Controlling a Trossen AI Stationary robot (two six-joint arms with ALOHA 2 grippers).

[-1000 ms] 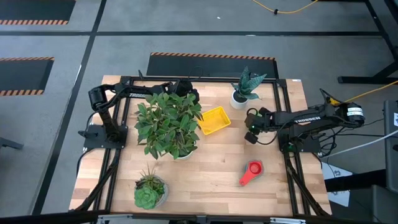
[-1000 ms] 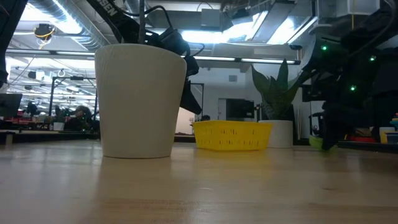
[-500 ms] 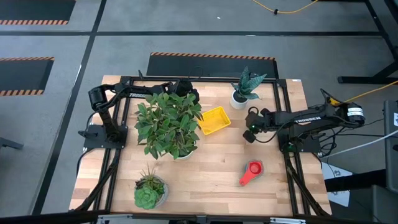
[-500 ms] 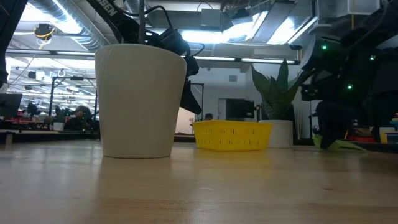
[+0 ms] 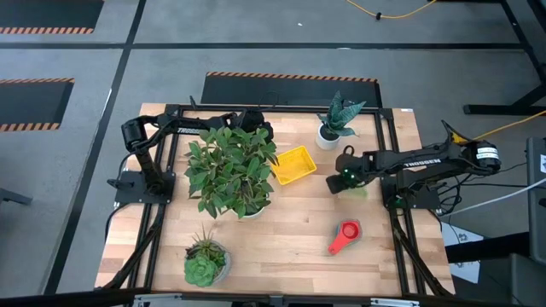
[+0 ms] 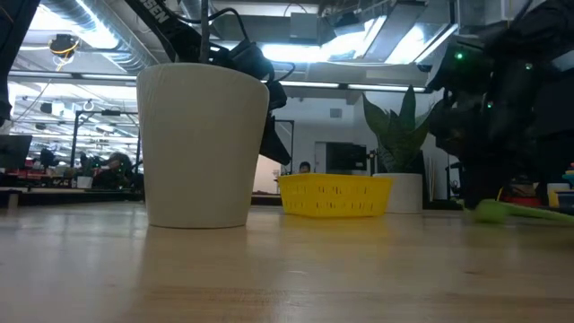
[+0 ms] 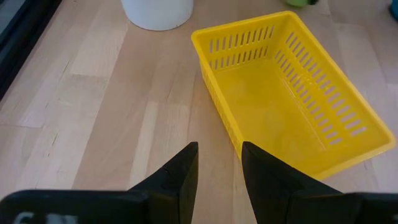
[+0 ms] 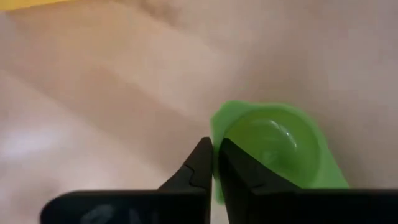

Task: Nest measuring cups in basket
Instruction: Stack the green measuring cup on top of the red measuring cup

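1. The right end effector [image 5: 343, 179] sits low over the bench [image 5: 290, 239], its fingers pinched on the rim of the green measuring cup [image 8: 273, 149].
2. The yellow basket [image 5: 293, 165] lies just left of it, empty.
3. The red measuring cup [image 5: 344, 235] lies well apart, nearer the front.
4. The left end effector [image 7: 217, 171] hovers beside the basket, fingers slightly apart, holding nothing.

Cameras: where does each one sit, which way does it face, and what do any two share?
High: overhead, straight down; both arms, basket.
Low: tabletop level, facing the room; arms from below.
Left wrist: past the left gripper onto the basket.
Right wrist: past the right gripper onto the green cup.
High, low, left wrist share the basket.
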